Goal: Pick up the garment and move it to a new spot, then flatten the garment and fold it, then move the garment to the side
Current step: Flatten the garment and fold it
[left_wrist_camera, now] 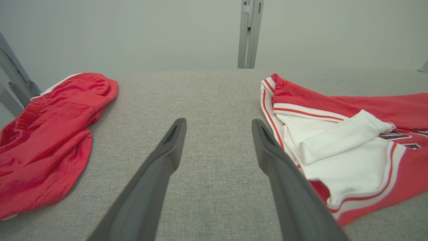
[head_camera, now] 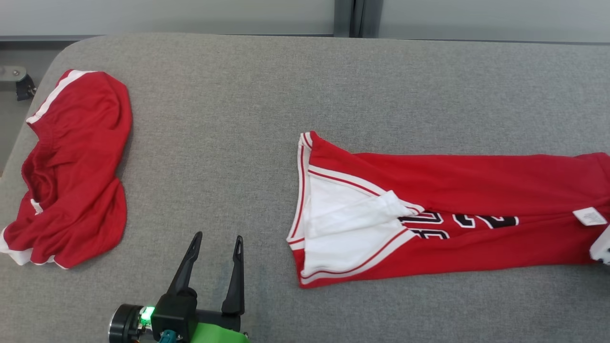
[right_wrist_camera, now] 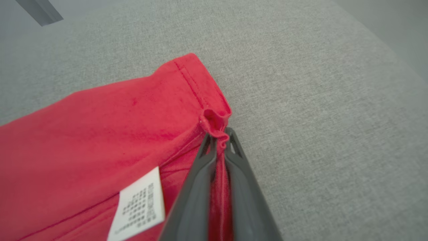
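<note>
The garment (head_camera: 476,181) is a red jersey with white trim and black lettering, lying stretched out on the right half of the grey table. Its white-lined armhole end (left_wrist_camera: 351,147) points toward the middle. At its far right end, my right gripper (right_wrist_camera: 220,137) is shut on a bunched bit of the red hem (right_wrist_camera: 214,120), close to a white care label (right_wrist_camera: 138,204). A pale part of that arm (head_camera: 601,247) shows at the right edge of the head view. My left gripper (head_camera: 218,236) stands open over bare cloth near the front edge, left of the jersey, holding nothing.
A second red garment, shorts (head_camera: 71,166) with white trim, lies crumpled at the table's left end. The grey padded table (head_camera: 238,119) has a rounded back-left corner and a bare stretch between the two garments. A metal post (left_wrist_camera: 249,33) stands behind the far edge.
</note>
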Motion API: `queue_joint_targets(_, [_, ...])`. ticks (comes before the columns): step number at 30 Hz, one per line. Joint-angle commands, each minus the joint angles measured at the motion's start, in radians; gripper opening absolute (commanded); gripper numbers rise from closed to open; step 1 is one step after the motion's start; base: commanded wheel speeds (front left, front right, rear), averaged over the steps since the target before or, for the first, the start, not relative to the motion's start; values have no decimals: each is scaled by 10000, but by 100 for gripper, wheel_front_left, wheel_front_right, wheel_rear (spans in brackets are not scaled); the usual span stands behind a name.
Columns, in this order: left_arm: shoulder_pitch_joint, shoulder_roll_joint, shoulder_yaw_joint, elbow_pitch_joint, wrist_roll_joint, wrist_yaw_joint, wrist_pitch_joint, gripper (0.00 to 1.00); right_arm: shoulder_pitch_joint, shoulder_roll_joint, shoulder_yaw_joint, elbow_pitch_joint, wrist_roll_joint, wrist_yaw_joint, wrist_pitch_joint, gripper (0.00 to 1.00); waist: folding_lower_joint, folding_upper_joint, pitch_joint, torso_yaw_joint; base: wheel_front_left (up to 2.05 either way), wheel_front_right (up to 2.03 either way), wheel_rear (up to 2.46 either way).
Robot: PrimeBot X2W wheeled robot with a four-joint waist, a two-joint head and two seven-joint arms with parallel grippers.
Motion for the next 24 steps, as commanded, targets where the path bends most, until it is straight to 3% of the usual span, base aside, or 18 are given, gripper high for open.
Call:
queue_joint_targets(1, [117,-22,62,10,44,-76,-31,100,-38,-432,8,-230,-160,-40,-22,0,0,-1,30,-93,0,0,0])
queue_joint_targets(5, [131,-39,204,65,121,-167,-33,100,-167,-914,158,-927,-652,-32,63,0,0,-1,10,-257,0,0,0])
queue_joint_targets(8, [141,-53,293,104,157,-205,-31,100,-249,-929,242,-1670,-1001,-32,85,0,0,-1,-50,-358,0,0,0])
queue_joint_targets(17, [162,-91,122,390,372,-488,-33,100,333,450,1104,-5500,-1957,-30,1104,0,0,-1,-304,-373,0,0,0])
queue_joint_targets(24, [-16,-106,-31,473,525,-665,-33,100,1131,1791,2361,-8110,-2532,-30,1764,0,0,-1,-388,218,0,0,0])
